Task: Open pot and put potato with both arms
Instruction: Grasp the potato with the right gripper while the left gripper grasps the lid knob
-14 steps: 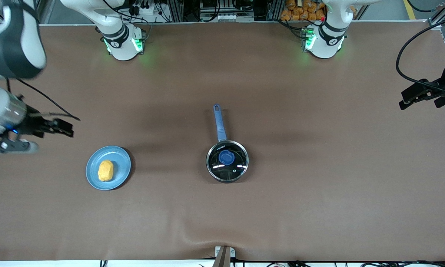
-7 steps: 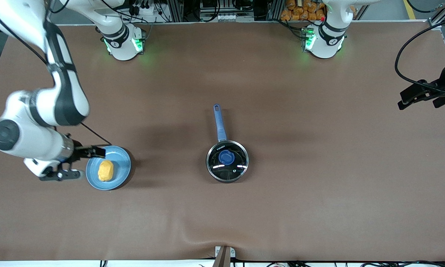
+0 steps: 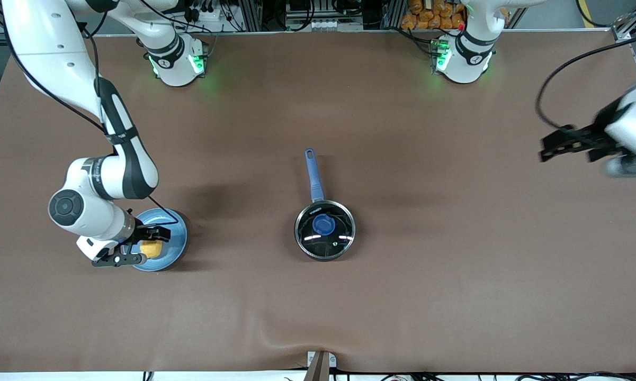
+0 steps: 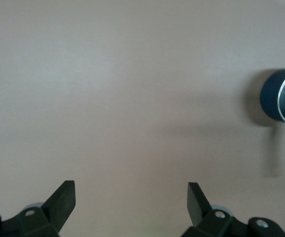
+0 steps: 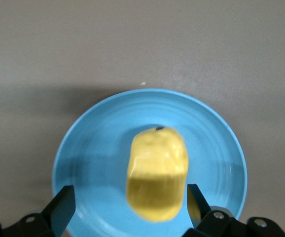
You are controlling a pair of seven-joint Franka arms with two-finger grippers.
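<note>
The right tool (image 3: 147, 244) has swung in from the counter's edge since a second ago and now hangs low over the plate (image 3: 176, 233), its fingers (image 5: 58, 210) apart on either side of the potato (image 5: 157, 173), not visibly touching it. The potato lies on the plate, toward the right arm's end of the counter. The left tool (image 3: 566, 145) has drifted a little inward from its earlier spot, fingers (image 4: 63, 197) apart over bare counter at the left arm's end, holding nothing. The pot (image 3: 325, 230) has not moved: it sits mid-counter, lid (image 3: 324, 226) on, handle (image 3: 313, 174) pointing toward the bases. The counter (image 3: 455, 275) is covered in brown cloth, with a small ripple at its near edge. Past the bases stand frames, cables and orange items.
</note>
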